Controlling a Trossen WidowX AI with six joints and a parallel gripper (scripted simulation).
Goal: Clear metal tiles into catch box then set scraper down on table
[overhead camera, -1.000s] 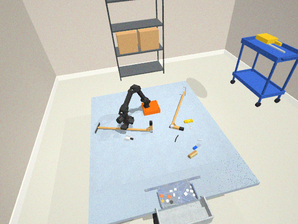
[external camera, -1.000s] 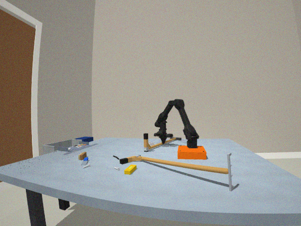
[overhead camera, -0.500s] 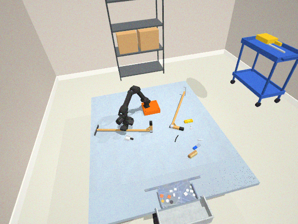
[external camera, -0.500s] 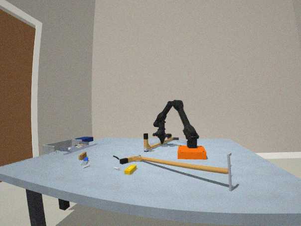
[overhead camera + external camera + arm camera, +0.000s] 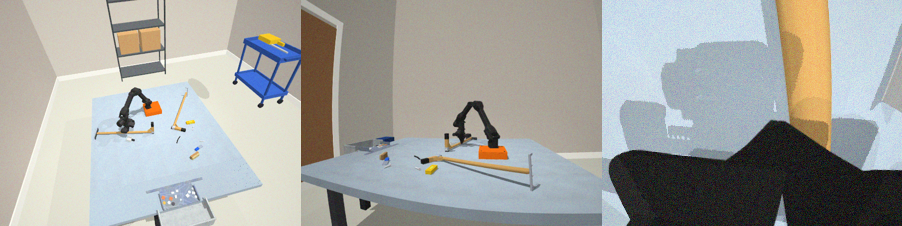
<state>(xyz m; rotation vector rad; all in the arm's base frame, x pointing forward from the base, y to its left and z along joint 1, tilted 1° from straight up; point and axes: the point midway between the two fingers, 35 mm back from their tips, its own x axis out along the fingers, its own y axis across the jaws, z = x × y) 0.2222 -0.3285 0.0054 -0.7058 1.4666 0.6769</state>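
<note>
The long scraper (image 5: 109, 133) (image 5: 807, 50) lies on the table, its dark flat blade at the left and its black-tipped upright handle at the right in the top view. My gripper (image 5: 124, 131) (image 5: 462, 142) (image 5: 776, 127) is shut with nothing between the fingers. It points down at the middle of the wooden shaft; whether the tips touch it I cannot tell. Several tiles, among them a white tile (image 5: 172, 192) and an orange tile (image 5: 163, 197), lie on the steel bench plate (image 5: 183, 192) at the table's front edge. The catch box (image 5: 187, 217) (image 5: 357, 147) stands beyond the plate and looks empty.
A second long tool (image 5: 180, 109) (image 5: 485, 164) with a pronged end lies right of the orange base (image 5: 152, 113) (image 5: 493, 153). Nearby are a yellow block (image 5: 190, 122) (image 5: 431, 169), a wooden block (image 5: 194, 156) (image 5: 383, 156) and a black curved strip (image 5: 178, 139). A small white item (image 5: 129, 139) lies beside the scraper.
</note>
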